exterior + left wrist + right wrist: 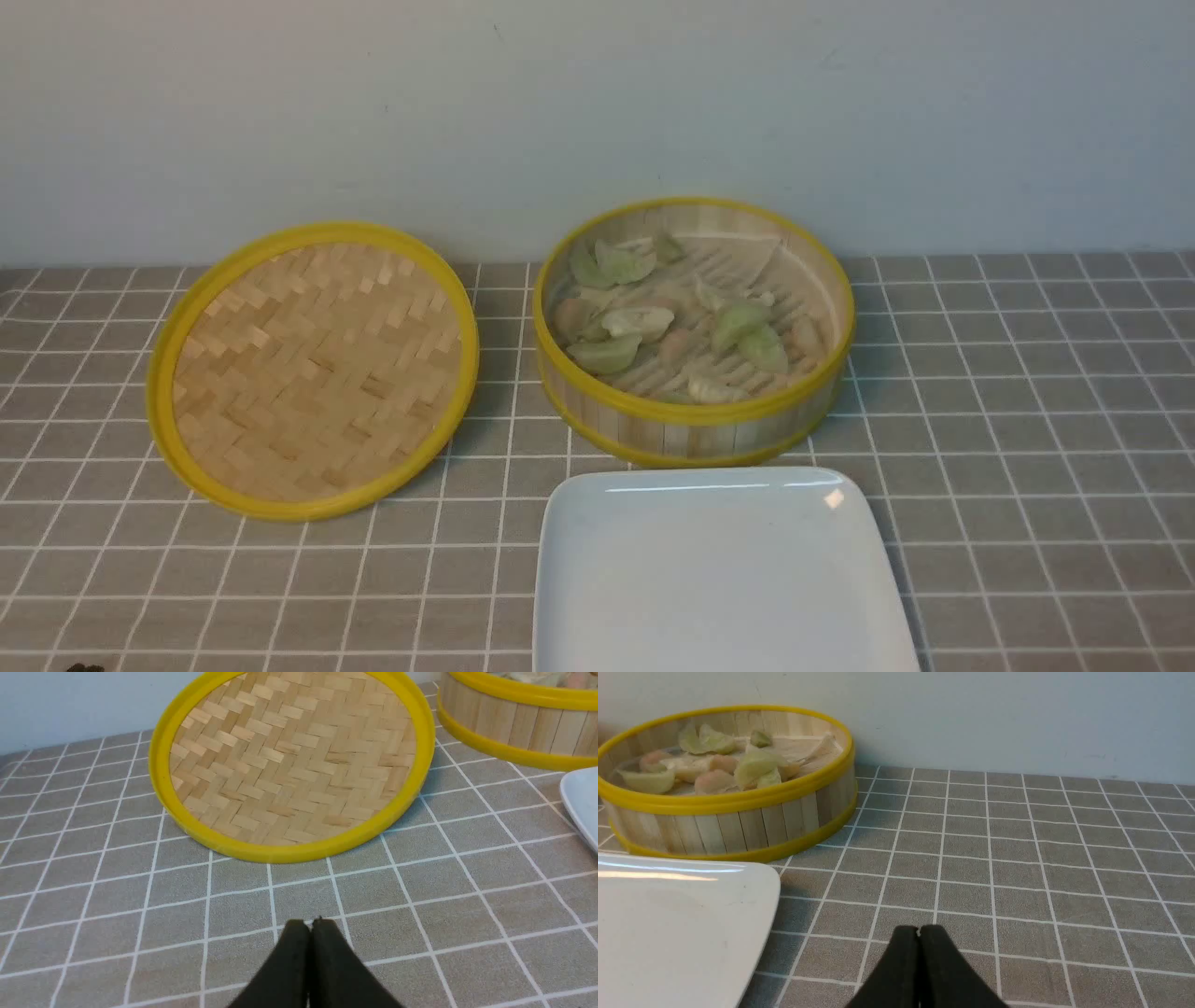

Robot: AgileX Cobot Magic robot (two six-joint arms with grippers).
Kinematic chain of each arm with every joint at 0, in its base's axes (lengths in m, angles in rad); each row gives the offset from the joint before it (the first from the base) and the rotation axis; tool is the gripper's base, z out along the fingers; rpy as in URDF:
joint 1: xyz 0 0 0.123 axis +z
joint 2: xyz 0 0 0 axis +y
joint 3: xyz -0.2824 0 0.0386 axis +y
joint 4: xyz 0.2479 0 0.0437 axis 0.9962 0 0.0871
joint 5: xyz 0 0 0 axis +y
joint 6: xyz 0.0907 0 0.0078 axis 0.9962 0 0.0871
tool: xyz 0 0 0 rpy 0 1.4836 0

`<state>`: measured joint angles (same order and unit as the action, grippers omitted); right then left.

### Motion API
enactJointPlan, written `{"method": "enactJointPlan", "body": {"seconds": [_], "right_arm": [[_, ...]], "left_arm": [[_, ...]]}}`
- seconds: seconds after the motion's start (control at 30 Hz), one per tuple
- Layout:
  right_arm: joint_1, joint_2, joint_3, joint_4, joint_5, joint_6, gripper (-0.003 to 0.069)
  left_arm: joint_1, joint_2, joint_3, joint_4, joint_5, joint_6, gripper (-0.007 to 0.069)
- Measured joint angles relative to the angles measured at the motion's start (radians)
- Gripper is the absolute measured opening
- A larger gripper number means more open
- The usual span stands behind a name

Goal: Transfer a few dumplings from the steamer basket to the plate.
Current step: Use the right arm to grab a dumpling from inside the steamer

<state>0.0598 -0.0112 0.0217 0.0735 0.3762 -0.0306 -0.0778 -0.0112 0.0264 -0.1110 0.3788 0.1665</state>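
No dumplings moved yet, I judge: the dumplings (607, 353) sit in the basket (695, 434), centre of the front view, with the plate (719, 579) just below. The left gripper (310, 926) and right gripper (919, 931) are clenched on nothing. Next, 1 must open and reach in.

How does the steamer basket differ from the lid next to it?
The steamer basket is deep with upright slat walls; the lid is shallow and woven. The basket holds dumplings; the lid holds nothing. Both are round bamboo with yellow rims.
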Motion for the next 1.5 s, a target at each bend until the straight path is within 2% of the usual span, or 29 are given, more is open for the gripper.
{"method": "enactJointPlan", "body": {"seconds": [1.13, 1.2, 1.27, 1.33, 1.4, 1.43, 1.47, 1.5], "right_arm": [[0.0, 0.0, 0.0, 0.019, -0.01, 0.007, -0.0016], [0.0, 0.0, 0.005, 0.074, -0.043, 0.031, -0.0016], [0.0, 0.0, 0.008, 0.306, -0.207, 0.129, -0.0016], [0.0, 0.0, 0.008, 0.448, -0.301, 0.17, -0.0016], [0.0, 0.0, 0.008, 0.559, -0.382, 0.19, -0.0016], [0.0, 0.0, 0.008, 0.571, -0.4, 0.191, -0.0016], [0.0, 0.0, 0.008, 0.676, -0.476, 0.194, -0.0016], [0.0, 0.0, 0.008, 0.685, -0.476, 0.194, -0.0016]], "left_arm": [[0.0, 0.0, 0.0, 0.0, 0.0, 0.0, -0.0015], [0.0, 0.0, 0.0, 0.0, 0.0, 0.0, -0.0015], [0.0, 0.0, 0.0, 0.0, 0.0, 0.0, -0.0015], [0.0, 0.0, 0.0, 0.0, 0.0, 0.0, -0.0015], [0.0, 0.0, 0.0, 0.0, 0.0, 0.0, -0.0015], [0.0, 0.0, 0.0, 0.0, 0.0, 0.0, -0.0015], [0.0, 0.0, 0.0, 0.0, 0.0, 0.0, -0.0015], [0.0, 0.0, 0.0, 0.0, 0.0, 0.0, -0.0015]]}}
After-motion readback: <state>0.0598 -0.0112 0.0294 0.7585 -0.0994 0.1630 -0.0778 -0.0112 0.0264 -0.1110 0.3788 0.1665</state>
